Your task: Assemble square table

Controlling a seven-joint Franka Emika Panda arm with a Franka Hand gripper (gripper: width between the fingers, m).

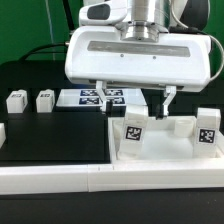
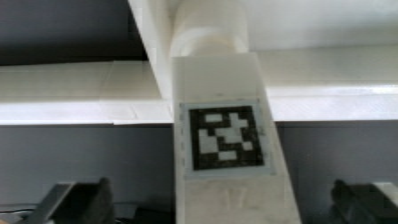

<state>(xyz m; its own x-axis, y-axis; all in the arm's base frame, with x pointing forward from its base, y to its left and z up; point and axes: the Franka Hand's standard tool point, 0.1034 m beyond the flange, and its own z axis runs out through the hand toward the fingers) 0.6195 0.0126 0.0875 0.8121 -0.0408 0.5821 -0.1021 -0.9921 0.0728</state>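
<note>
Border bar (image 1: 60,180) up front — behind it, gripper (image 1: 134,97) spread over 1 upright leg (image 1: 133,128), 2 loose legs (image 1: 45,100) aside.

marker board (image 1: 92,97) lies flat on the black table (image 1: 50,135).

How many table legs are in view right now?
4. Two sit loose at the exterior view's left: outer leg, inner leg. Two stand on the table top: near leg, rightmost leg. Others may be hidden.
</note>
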